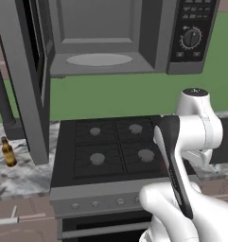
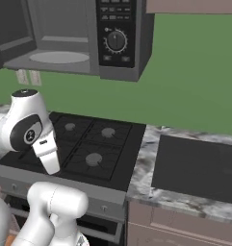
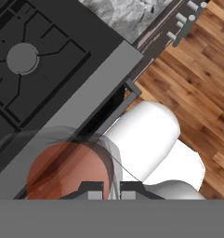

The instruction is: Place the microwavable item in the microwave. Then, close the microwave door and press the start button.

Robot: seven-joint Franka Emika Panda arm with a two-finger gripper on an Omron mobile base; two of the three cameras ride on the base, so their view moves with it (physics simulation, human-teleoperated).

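Tool (image 3: 104, 189) fingertips stand close together, clamped on the rim of a small clear glass cup with reddish-brown contents (image 3: 69, 169), seen in the hand view above the front edge of a black gas stove (image 3: 34, 60) and a wooden floor (image 3: 197, 88). Overhead, a large dark grey-black microwave (image 1: 153, 38) hangs with its wide dark grey door (image 1: 25, 80) swung open to the left; its white round turntable (image 1: 99, 59) lies bare. On the marbled grey surface (image 1: 16, 177) left of the stove stands a slim brown glass bottle (image 1: 8, 151), upright, just beside the door's lower edge.
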